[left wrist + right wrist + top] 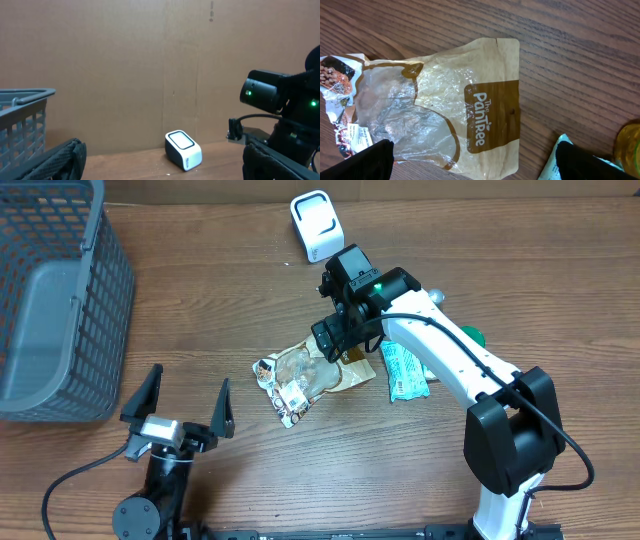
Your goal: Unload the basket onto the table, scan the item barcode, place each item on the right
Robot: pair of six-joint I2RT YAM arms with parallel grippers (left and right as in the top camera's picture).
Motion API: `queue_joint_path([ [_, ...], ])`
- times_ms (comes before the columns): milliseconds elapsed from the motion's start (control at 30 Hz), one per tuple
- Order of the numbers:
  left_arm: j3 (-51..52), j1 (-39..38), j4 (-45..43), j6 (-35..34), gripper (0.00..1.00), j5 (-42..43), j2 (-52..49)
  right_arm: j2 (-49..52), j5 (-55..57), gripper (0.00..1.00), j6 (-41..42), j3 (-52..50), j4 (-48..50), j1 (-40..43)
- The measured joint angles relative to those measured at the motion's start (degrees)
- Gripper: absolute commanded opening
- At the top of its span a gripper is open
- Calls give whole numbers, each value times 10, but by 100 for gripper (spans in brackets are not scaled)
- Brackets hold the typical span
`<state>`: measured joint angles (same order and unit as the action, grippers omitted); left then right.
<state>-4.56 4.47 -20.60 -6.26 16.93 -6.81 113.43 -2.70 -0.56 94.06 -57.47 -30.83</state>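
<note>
**Hovering Over the Pouch, Both Grippers Wide and Empty**

Everything is carried on a brown wood-grain table [250, 270]. A grey plastic mesh basket [60, 300] is set at its far left corner. The white-and-black right arm [450, 360] is stretched from the near right edge toward the middle of the table.

The right gripper [475, 165] is held over a brown-and-clear crinkled plastic pouch [445, 100] printed "The PanTree". Its black fingers [370, 160] are spread as wide as they go, one at each lower corner of the wrist view. Nothing is clasped between them. They do not touch the pouch.

The left gripper [183, 402] is kept high near the front left, well apart from the pouch. Its fingers are likewise splayed fully, and nothing is held.

The pouch is laid flat at mid-table, its clear crumpled panel facing up and a printed picture end turned toward the left. A barcode cannot be made out on it.

Just beside the pouch, on the right, a mint-green and white flat packet [403, 370] is laid, partly covered by the right arm. A white rounded box-shaped scanner [317, 225] is stood at the far edge, apart from the pouch.
</note>
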Motion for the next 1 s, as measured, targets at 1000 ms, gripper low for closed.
queue_joint_path([
  [1000, 41, 0, 235, 24, 100, -7, 59, 0, 0, 100, 0, 0, 0, 0],
])
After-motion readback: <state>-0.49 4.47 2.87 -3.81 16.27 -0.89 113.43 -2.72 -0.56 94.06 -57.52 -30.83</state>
